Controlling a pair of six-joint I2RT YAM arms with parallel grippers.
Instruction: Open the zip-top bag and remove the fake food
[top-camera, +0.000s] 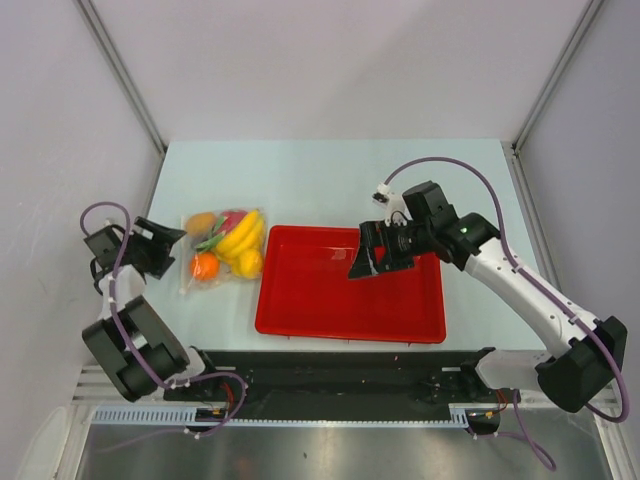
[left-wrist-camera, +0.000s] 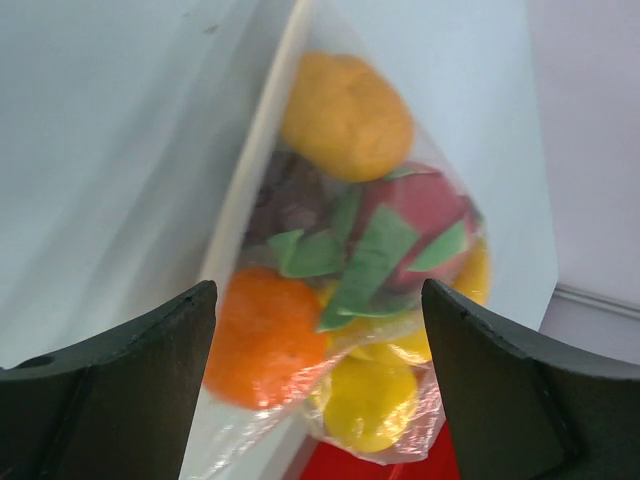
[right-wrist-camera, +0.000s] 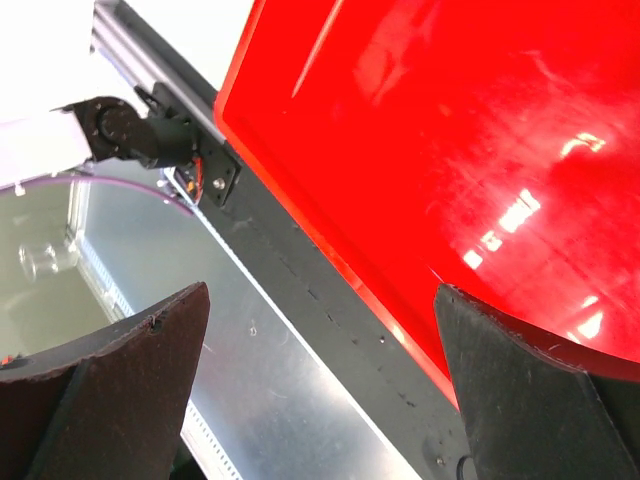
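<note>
Top external: bag lies flat on desk, just left of tray, fruit all inside, and it looks shut. Just left of the bag is left gripper, spread, pointing right at it, pinching nothing. Left wrist view frames the bag between both fingers, apparently not touching. A pale strip runs down its left edge away from the camera — likely the zip. Over the tray hangs right gripper, spread too, empty, well apart from bag. Left arm is clearly nearer. My read — left closes on the bag's near edge, and right must cross the tray for the other lip.
</note>
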